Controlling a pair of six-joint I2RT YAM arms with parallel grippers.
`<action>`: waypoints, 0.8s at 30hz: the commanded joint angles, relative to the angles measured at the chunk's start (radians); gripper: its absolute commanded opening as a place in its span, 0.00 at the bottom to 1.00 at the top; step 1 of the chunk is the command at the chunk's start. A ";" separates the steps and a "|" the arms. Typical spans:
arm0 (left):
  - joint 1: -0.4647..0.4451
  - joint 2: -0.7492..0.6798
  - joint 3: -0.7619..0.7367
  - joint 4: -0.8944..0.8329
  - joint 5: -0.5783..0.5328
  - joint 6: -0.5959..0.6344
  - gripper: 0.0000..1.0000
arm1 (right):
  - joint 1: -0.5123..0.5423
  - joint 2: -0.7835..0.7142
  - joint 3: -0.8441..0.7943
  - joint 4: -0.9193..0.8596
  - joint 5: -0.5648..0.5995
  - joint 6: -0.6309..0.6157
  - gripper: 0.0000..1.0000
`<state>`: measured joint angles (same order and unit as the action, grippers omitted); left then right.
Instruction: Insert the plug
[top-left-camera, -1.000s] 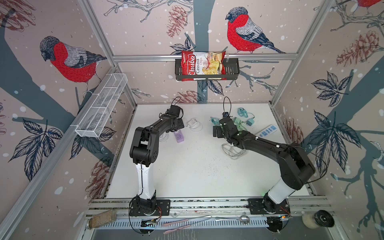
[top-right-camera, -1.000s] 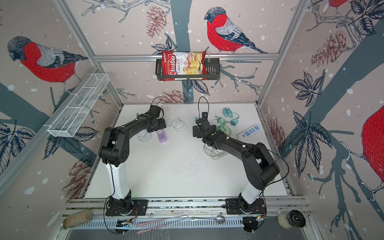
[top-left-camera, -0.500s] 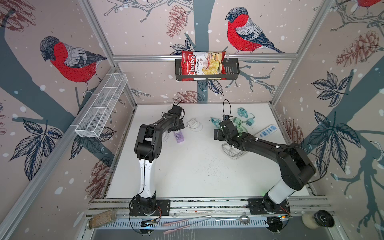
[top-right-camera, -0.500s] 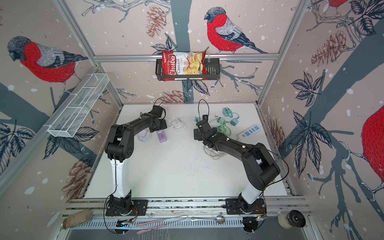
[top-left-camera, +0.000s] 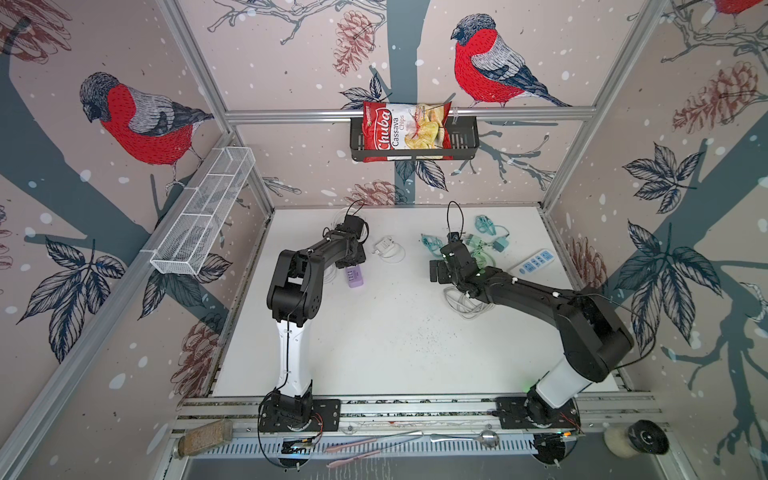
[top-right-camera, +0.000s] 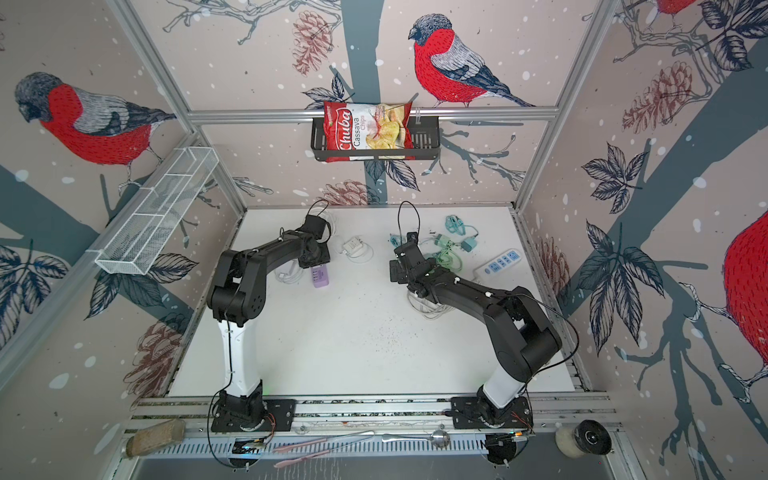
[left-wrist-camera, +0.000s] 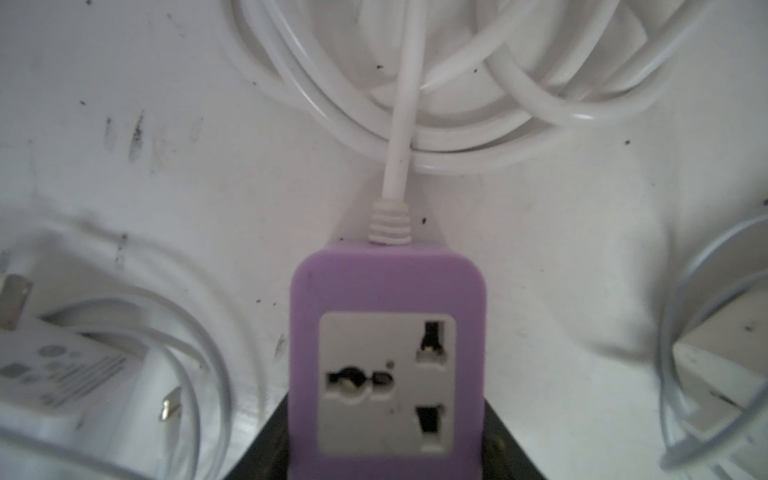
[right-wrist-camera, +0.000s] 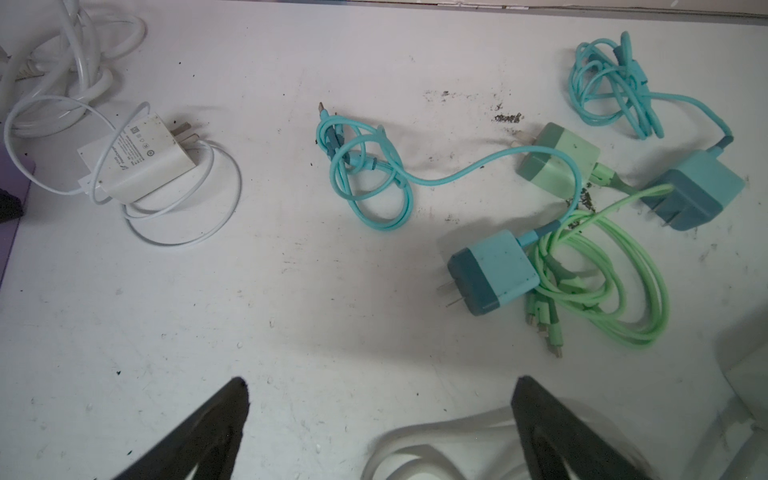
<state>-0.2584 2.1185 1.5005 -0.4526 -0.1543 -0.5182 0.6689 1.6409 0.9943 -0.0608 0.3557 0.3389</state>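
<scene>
Left gripper (left-wrist-camera: 387, 401): arm extended, fingers (left-wrist-camera: 266, 451) flanking purple socket (left-wrist-camera: 386, 286), pinch indeterminate; right gripper (right-wrist-camera: 381, 386): arm stretched low, fingers (right-wrist-camera: 199, 436) spread, white cable (right-wrist-camera: 449, 428) between.

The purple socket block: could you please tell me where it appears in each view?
In a top view: purple socket block left of centre, below-left of the white charger.
In a top view: purple socket block again below-left of the white charger.
Left wrist: close up, centred, flanked by the left gripper.
Right wrist: only a purple sliver at the frame's edge, beyond the white charger.
Shared landmark: the white charger, in all four.
</scene>
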 joint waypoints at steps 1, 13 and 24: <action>-0.008 -0.022 -0.029 -0.018 0.034 0.005 0.42 | 0.002 -0.014 -0.010 0.006 -0.007 0.004 0.99; -0.065 -0.108 -0.105 -0.031 0.035 0.044 0.35 | 0.006 -0.048 -0.047 -0.009 -0.003 0.028 0.97; -0.134 -0.189 -0.130 -0.107 -0.002 0.147 0.32 | 0.008 -0.081 -0.072 -0.039 0.021 0.032 0.98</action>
<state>-0.3927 1.9549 1.3808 -0.5205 -0.1371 -0.4110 0.6735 1.5715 0.9276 -0.0834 0.3527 0.3649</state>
